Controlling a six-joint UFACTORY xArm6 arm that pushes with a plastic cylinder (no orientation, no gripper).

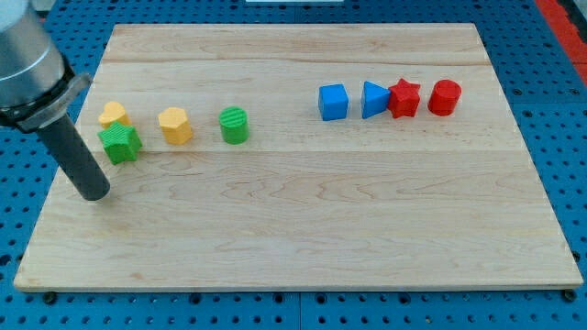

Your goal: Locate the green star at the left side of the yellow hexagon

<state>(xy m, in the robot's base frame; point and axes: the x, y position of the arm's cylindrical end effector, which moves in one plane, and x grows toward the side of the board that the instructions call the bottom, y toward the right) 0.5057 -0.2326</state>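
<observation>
While the tip (95,192) is sitting near-left of the green star (120,143), no gripper is being shown. The star is already being kept left of the yellow hexagon (175,126), touching the yellow heart (114,114); any push risks dragging both.

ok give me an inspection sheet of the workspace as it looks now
surface: wooden board, flat, on a blue pegboard
job's things: green star lies to the view's left of the yellow hexagon, small gap between them
clutter: yellow heart touching the star's top; green cylinder; blue cube, blue triangle, red star, red cylinder in a row
grippers: none; my tip sits below-left of the green star, apart from it
cables: nothing seen
surroundings: red strip at the view's top right
</observation>
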